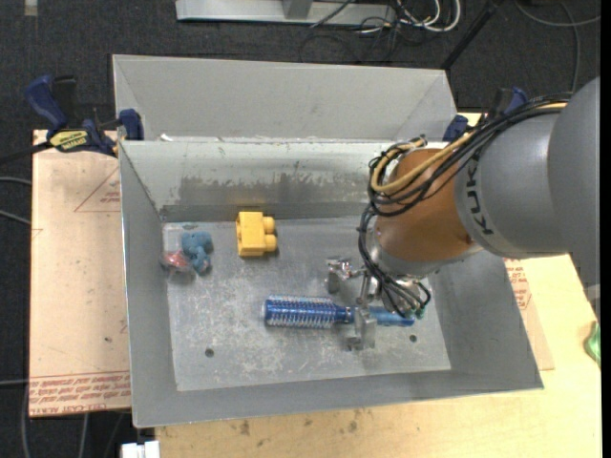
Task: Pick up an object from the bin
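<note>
Hanging low in the lower right part of the grey bin (286,365), the tool (348,305) sits at the end of the arm (535,189), which comes in from the right of the frame with its orange cover (420,213) and a bundle of cables just above the wrist. The tool's two metal fingers (336,275) are spread apart, one toward the back wall and one toward the front edge of the bin. Between them lies the right end of a blue ribbed roller (305,313), a long spiralled cylinder lying flat on the bin floor and pointing left to right across the frame; a smooth blue stub of it shows on the far side of the tool, toward the right. Whether the fingers touch the roller cannot be told.

Well apart from the tool, toward the upper left of the bin floor, rests a yellow block (256,234). Farther left, near the left wall, lies a small blue and pink thing (188,251).
</note>
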You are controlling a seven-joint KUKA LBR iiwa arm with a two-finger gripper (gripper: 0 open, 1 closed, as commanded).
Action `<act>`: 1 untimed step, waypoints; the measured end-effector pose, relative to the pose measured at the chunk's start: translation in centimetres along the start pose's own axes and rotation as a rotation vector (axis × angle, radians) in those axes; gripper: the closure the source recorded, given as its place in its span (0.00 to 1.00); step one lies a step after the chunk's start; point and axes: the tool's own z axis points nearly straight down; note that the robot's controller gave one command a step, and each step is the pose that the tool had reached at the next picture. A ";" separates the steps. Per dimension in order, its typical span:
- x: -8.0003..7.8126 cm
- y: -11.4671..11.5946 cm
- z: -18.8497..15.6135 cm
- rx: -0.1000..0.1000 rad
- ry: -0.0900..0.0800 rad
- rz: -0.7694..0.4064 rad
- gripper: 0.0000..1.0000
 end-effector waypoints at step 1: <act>0.0 4.0 -3.5 0.002 -0.009 -0.092 0.00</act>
